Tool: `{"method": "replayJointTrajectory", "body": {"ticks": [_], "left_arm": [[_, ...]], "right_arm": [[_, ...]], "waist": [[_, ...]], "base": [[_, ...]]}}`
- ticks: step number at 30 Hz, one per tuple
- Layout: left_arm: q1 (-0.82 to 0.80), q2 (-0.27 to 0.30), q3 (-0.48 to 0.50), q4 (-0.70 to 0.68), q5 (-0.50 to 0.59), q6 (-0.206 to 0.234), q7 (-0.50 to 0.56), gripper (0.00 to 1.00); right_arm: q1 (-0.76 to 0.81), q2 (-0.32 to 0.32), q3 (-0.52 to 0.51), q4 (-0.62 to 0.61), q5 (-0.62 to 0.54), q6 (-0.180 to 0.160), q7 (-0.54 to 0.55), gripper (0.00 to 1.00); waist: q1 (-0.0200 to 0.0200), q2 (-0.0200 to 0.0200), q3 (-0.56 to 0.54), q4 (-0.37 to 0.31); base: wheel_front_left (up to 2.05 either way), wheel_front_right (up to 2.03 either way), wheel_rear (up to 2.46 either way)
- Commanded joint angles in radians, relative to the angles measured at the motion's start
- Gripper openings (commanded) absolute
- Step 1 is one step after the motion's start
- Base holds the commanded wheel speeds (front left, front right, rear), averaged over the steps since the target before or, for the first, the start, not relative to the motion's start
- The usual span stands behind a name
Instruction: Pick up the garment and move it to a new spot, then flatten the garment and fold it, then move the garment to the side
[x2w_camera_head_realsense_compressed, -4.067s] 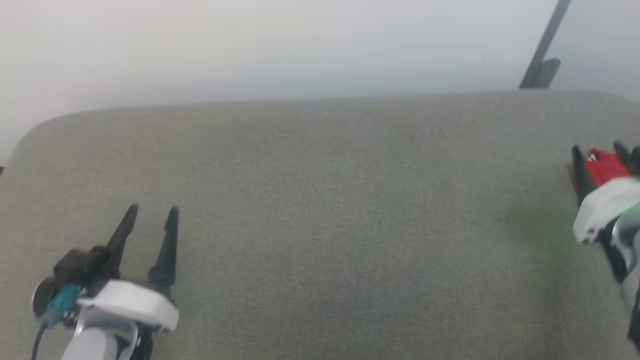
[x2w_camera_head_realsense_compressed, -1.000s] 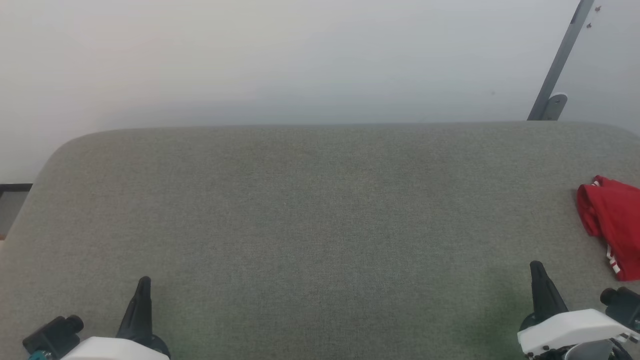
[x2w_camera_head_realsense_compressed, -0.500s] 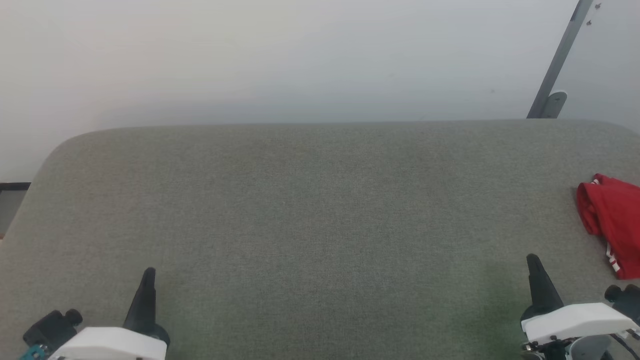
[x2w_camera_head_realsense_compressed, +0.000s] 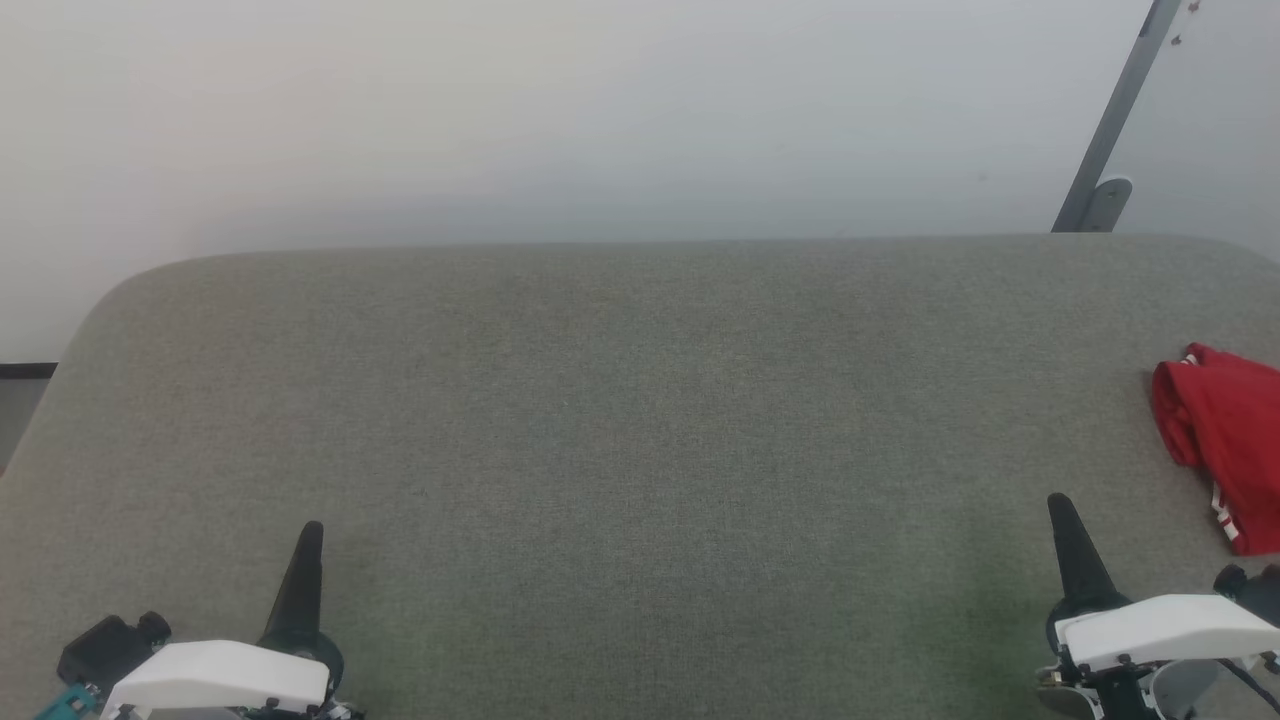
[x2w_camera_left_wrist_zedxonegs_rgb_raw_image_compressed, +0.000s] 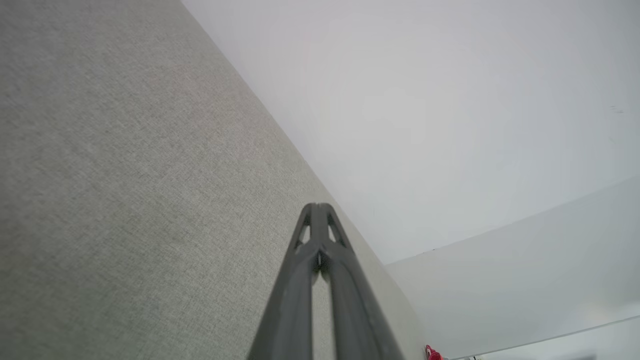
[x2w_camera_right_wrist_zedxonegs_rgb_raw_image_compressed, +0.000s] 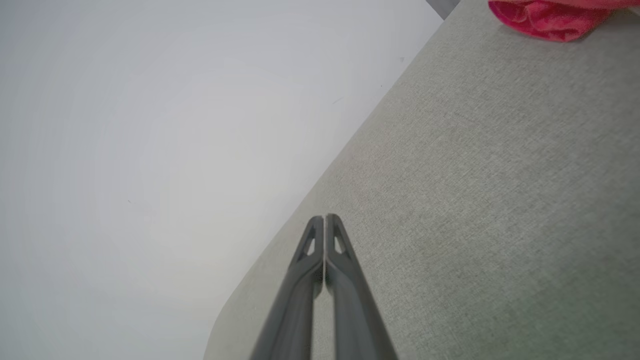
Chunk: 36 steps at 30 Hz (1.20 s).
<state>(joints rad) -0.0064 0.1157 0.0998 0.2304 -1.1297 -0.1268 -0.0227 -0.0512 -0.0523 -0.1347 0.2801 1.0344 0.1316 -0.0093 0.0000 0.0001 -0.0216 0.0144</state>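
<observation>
The garment (x2w_camera_head_realsense_compressed: 1220, 440) lies on the table (x2w_camera_head_realsense_compressed: 640, 420) at its right side, a little farther than the right gripper (x2w_camera_head_realsense_compressed: 1055, 502), which is at the near right. The left gripper (x2w_camera_head_realsense_compressed: 312, 528) is at the near left, well apart from both. Behind the table is a wall (x2w_camera_head_realsense_compressed: 600, 120), with a slanted bar (x2w_camera_head_realsense_compressed: 1112, 125) at the far right.

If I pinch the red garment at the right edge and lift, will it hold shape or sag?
Likely floppy: the garment lies in soft rounded folds, so it should sag and unfold from the pinch. Probably light, being thin cloth. Pushed, it would likely bunch rather than slide on the textured grey surface.
</observation>
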Motion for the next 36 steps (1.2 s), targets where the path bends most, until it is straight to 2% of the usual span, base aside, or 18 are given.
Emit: {"method": "replayJointTrajectory", "body": {"ticks": [1, 36], "left_arm": [[-0.028, 0.002, 0.005, -0.007, -0.019, -0.003, 0.008, 0.0], [-0.08, -0.042, 0.013, 0.007, -0.311, -0.005, 0.092, 0.0]], "right_arm": [[-0.024, 0.0, 0.001, -0.016, 0.02, -0.001, 0.005, 0.0], [-0.047, 0.002, 0.014, -0.03, 0.371, -0.001, 0.081, 0.0]], "waist": [[0.0, -0.0001, 0.0, 0.0], [0.0, -0.0001, 0.014, -0.008]], "base": [[0.0, 0.0, 0.0], [0.0, 0.0, 0.0]]}}
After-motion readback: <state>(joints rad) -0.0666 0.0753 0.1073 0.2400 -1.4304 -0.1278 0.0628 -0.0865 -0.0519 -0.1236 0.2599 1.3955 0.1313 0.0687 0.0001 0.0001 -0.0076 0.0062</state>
